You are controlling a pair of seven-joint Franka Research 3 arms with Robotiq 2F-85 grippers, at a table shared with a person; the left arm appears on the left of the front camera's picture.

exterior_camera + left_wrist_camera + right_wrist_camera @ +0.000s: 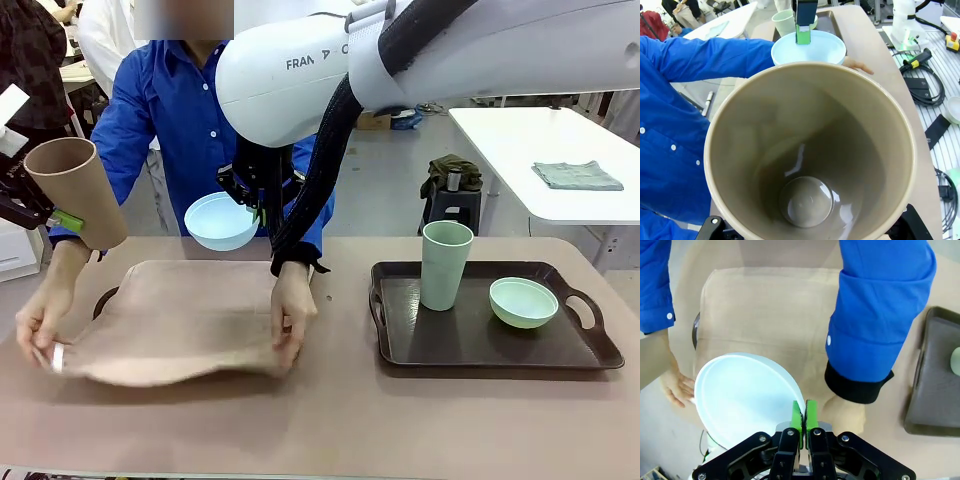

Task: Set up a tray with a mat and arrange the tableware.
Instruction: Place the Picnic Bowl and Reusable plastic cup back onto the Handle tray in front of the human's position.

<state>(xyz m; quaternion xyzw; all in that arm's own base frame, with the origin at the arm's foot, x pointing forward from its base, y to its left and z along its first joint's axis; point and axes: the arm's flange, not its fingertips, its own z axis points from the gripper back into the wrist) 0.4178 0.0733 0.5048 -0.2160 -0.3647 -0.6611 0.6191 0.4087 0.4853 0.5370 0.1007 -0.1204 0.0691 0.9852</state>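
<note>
At the far left my left gripper [58,208] is shut on a tan cup [75,190], held tilted in the air; in the left wrist view the cup's inside [805,165] is close up. My right gripper [250,195] reaches across the middle and pinches the rim of a light blue bowl [222,220], hanging above the mat. The right wrist view has the gripper [804,415] shut on that bowl [747,400]. A person's hands spread a beige mat [180,320] over a dark tray [103,300]. A pale green cup [445,265] and a pale green bowl [523,302] stand on a second dark tray [600,350].
The person in a blue shirt [170,120] leans over the far edge, forearms down on both sides of the mat. My right arm [420,60] crosses high over the table. A white table [540,160] with a grey cloth stands behind at the right.
</note>
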